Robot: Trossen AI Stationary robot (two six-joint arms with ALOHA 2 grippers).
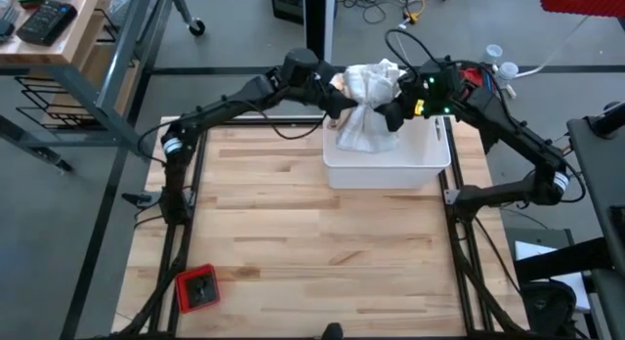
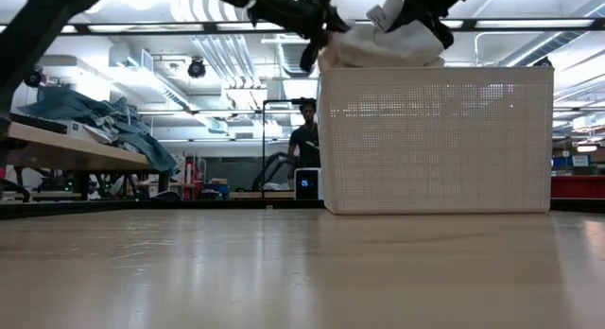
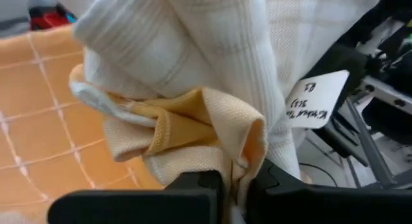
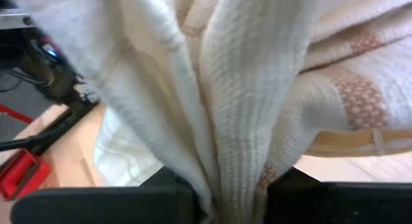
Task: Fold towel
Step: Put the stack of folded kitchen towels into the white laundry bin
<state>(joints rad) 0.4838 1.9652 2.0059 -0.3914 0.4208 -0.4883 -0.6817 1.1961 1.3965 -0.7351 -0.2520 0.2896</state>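
A white towel (image 1: pixel 369 104) with a pale yellow-orange hem hangs bunched over the far left part of a white basket (image 1: pixel 391 162). The basket stands at the table's far edge, right of the middle. My left gripper (image 1: pixel 342 106) is shut on the towel from the left. My right gripper (image 1: pixel 397 113) is shut on it from the right. In the low view the towel (image 2: pixel 378 43) shows above the basket's rim (image 2: pixel 435 72). Whether its lower end touches the basket's inside is hidden by the wall. My left gripper (image 3: pixel 235 185) pinches a gathered fold of the towel at its yellow-orange hem (image 3: pixel 222 130) between its two fingers (image 3: pixel 193 188), several layers thick. It comes slanting down from the table's left. The cloth bulges slack beyond the fingers. My right gripper (image 4: pixel 228 198) pinches a thick bunch of lengthwise folds (image 4: pixel 235 140) of the white towel between its two fingers (image 4: pixel 161 198), several layers. It comes slanting down from the table's right. The cloth fans out slack past the fingertips, held above the basket.
The wooden table (image 1: pixel 312 252) lies bare in front of the basket. A small red object (image 1: pixel 198 288) sits near its near left corner. A side table (image 1: pixel 39 27) stands off the far left. A person (image 2: pixel 304 140) stands in the room behind.
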